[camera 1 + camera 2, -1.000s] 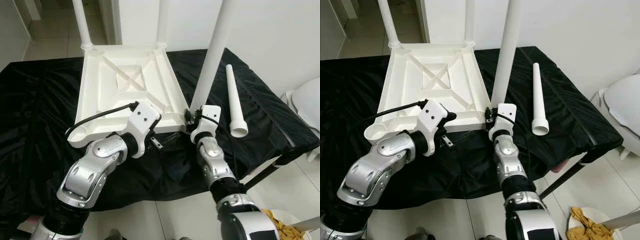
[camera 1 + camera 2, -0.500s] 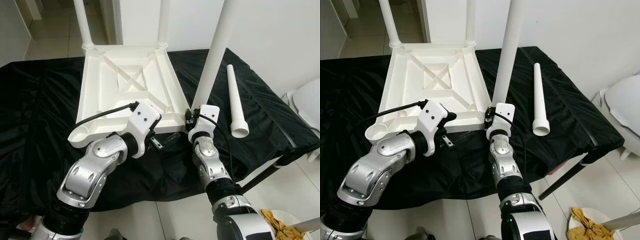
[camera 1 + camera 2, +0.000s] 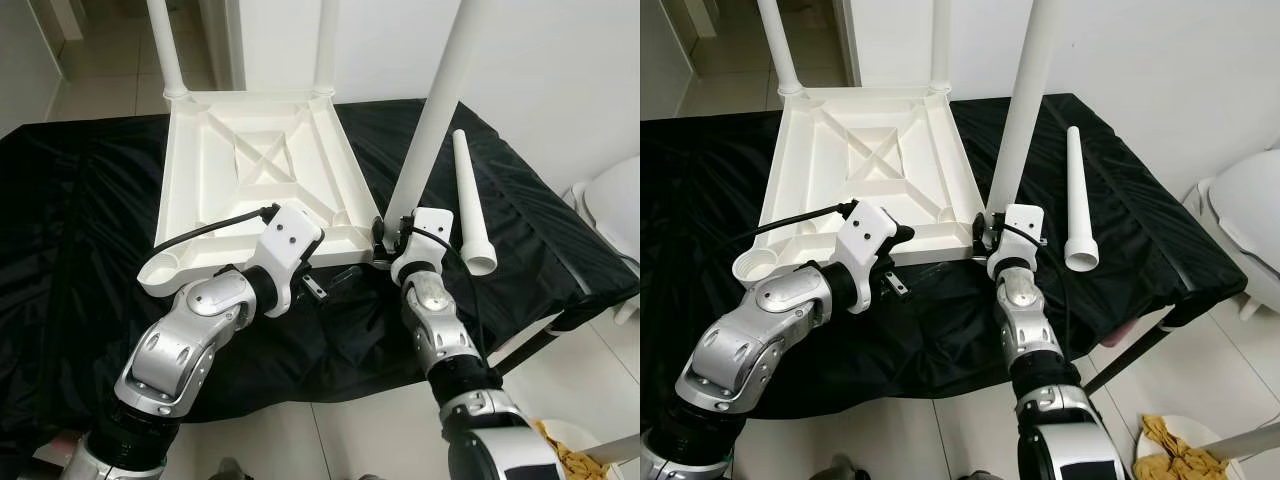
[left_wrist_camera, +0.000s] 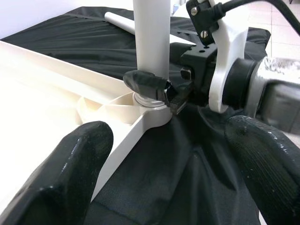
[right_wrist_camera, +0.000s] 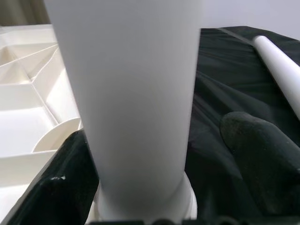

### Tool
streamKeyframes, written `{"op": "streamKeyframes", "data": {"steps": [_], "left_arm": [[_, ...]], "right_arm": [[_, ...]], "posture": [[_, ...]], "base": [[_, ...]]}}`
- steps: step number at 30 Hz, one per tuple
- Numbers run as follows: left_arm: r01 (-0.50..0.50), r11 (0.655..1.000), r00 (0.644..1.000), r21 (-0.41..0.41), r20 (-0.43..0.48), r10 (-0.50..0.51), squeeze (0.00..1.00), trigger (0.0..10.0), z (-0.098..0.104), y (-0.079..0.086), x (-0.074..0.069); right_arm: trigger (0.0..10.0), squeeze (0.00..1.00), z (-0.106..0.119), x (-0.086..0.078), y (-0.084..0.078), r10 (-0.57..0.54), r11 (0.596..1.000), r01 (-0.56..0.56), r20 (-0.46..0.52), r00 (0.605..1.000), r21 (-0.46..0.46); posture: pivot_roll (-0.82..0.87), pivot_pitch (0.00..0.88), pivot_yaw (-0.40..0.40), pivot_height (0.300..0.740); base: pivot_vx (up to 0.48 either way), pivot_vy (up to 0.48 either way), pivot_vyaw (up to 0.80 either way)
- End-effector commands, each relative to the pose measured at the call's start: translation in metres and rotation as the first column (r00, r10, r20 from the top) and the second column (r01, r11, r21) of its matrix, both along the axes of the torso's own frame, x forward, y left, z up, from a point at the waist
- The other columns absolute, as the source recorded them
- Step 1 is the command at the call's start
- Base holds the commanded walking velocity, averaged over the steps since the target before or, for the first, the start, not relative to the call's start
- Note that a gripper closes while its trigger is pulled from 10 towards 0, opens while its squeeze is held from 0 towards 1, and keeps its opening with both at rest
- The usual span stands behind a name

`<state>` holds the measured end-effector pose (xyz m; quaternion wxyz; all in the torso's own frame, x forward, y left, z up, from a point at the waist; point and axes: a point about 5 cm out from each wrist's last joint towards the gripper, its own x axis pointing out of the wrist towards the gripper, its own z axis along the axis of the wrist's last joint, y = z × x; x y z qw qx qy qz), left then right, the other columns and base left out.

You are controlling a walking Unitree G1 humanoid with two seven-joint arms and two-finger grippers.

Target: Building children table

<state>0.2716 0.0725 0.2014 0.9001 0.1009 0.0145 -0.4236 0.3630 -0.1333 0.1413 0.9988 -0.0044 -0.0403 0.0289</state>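
The white table top lies upside down on black cloth. Two white legs stand in its far corners. A third leg stands in the near right corner socket, leaning slightly right, and my right gripper is open around its base; its fingers sit on either side of the leg. My left gripper is open just in front of the table top's near edge, left of that corner, and holds nothing. The near left socket is empty. A loose leg lies on the cloth to the right.
The black-covered surface ends close in front of my arms and at the right. A white rounded object stands beyond the right edge. A bin of yellow cloth sits on the tiled floor.
My right gripper has shifted a little to the right with the leg, which now leans more to the right. The left arm has stayed put.
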Motion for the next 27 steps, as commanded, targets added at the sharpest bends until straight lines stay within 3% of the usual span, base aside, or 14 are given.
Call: {"op": "streamKeyframes", "data": {"steps": [1, 4, 8, 19, 20, 21, 22, 23, 27], "left_arm": [[0.006, 1.0, 1.0, 0.006, -0.004, -0.006, 0.0, 10.0, -0.003, -0.001, -0.001], [0.006, 1.0, 1.0, 0.005, -0.003, -0.006, 0.0, 10.0, -0.002, -0.002, 0.0], [0.004, 1.0, 1.0, 0.005, -0.003, -0.004, 0.0, 10.0, -0.002, -0.001, 0.0], [0.006, 1.0, 1.0, 0.009, -0.001, -0.006, 0.0, 10.0, 0.0, 0.0, 0.0], [0.004, 1.0, 1.0, 0.013, 0.002, -0.004, 0.0, 10.0, 0.001, 0.001, 0.0], [0.002, 1.0, 1.0, 0.012, 0.002, -0.002, 0.0, 10.0, 0.001, 0.001, 0.0], [0.0, 1.0, 1.0, 0.011, 0.001, 0.0, 0.0, 10.0, 0.001, 0.002, 0.0], [-0.001, 1.0, 1.0, 0.011, 0.001, 0.001, 0.0, 10.0, 0.001, 0.002, 0.0], [-0.013, 1.0, 1.0, 0.011, 0.004, 0.012, 0.0, 10.0, 0.002, 0.004, 0.0]], "right_arm": [[10.0, 0.0, -0.004, 0.001, 0.001, 0.048, 0.999, -0.048, -0.035, 0.998, 0.006], [10.0, 0.0, 0.0, 0.005, -0.002, 0.195, 0.981, -0.195, -0.043, 0.98, 0.008], [10.0, 0.0, 0.002, 0.009, -0.01, 0.314, 0.944, -0.318, -0.061, 0.947, -0.084], [10.0, 0.0, 0.005, 0.016, -0.025, 0.402, 0.891, -0.421, -0.132, 0.906, -0.172], [3.5, 0.0, 0.004, 0.015, -0.026, 0.443, 0.865, -0.467, -0.158, 0.882, -0.182], [2.0, 0.0, 0.004, 0.015, -0.027, 0.454, 0.857, -0.48, -0.166, 0.876, -0.188], [2.0, 0.0, 0.004, 0.015, -0.028, 0.465, 0.85, -0.491, -0.17, 0.869, -0.189], [0.0, 0.0, 0.004, 0.015, -0.029, 0.476, 0.843, -0.504, -0.175, 0.862, -0.187], [0.0, 0.0, 0.003, 0.014, -0.029, 0.514, 0.821, -0.543, -0.184, 0.838, -0.178]], "posture": [[-0.03, 0.006, -0.037, 0.74], [-0.03, 0.008, -0.036, 0.74], [-0.03, 0.014, -0.03, 0.74], [-0.02, 0.025, -0.017, 0.74], [-0.02, 0.025, -0.017, 0.74], [-0.01, 0.027, -0.019, 0.74], [-0.01, 0.027, -0.019, 0.74], [0.0, 0.028, -0.022, 0.74], [0.0, 0.027, -0.023, 0.74]], "base": [[0.0, 0.0, 0.0], [0.0, 0.0, 0.0], [0.0, 0.0, 0.0], [0.0, 0.0, 0.0], [0.0, 0.0, 0.0], [0.0, 0.0, 0.0], [0.0, 0.0, 0.0], [0.0, 0.0, 0.0], [0.0, 0.0, 0.0]]}}
